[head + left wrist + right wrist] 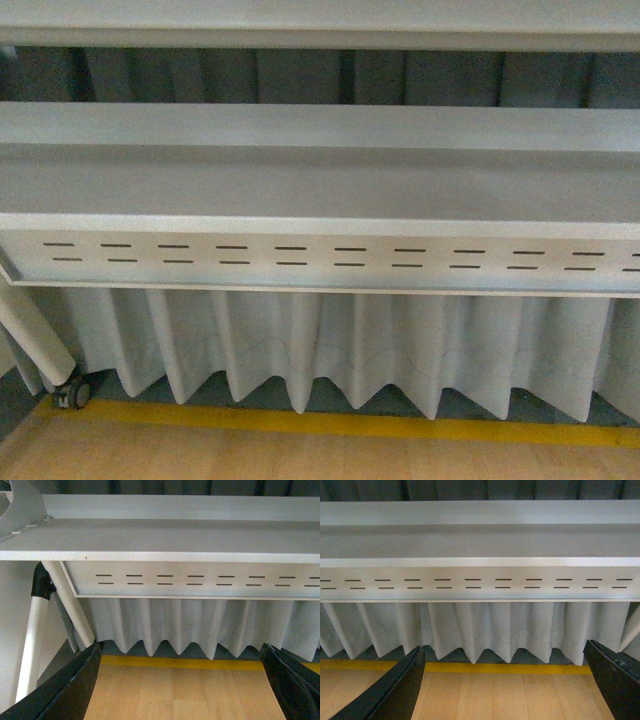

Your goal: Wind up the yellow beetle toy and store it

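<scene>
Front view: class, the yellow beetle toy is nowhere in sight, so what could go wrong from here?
1. No view shows the toy, so any reach may be blind.
2. The slotted shelf edge sits close ahead; raised arms might strike it.
3. Both the left end effector and right end effector are open and empty, so winding cannot start.

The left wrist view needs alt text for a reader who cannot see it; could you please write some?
The left gripper is open, its two dark fingers wide apart with nothing between them, over a light wooden surface. Beyond runs a yellow stripe, a pleated white curtain and a white metal shelf with a slotted front panel. No toy car is visible.
</scene>
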Available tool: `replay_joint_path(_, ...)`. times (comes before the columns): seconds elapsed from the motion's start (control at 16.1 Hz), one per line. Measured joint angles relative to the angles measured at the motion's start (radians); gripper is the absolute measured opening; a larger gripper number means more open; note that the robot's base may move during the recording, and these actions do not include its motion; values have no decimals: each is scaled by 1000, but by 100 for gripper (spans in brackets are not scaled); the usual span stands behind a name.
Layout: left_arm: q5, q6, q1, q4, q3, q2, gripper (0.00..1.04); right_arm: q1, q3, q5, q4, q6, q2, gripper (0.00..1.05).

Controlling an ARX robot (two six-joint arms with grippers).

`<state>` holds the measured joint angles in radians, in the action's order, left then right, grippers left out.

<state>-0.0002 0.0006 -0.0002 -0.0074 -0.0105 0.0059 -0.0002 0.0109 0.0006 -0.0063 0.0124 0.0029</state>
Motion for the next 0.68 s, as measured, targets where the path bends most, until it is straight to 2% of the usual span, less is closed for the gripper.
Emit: replay_joint_path(0.68,0,0,0,2,0,0,98,0,0,0,2,-1,0,98)
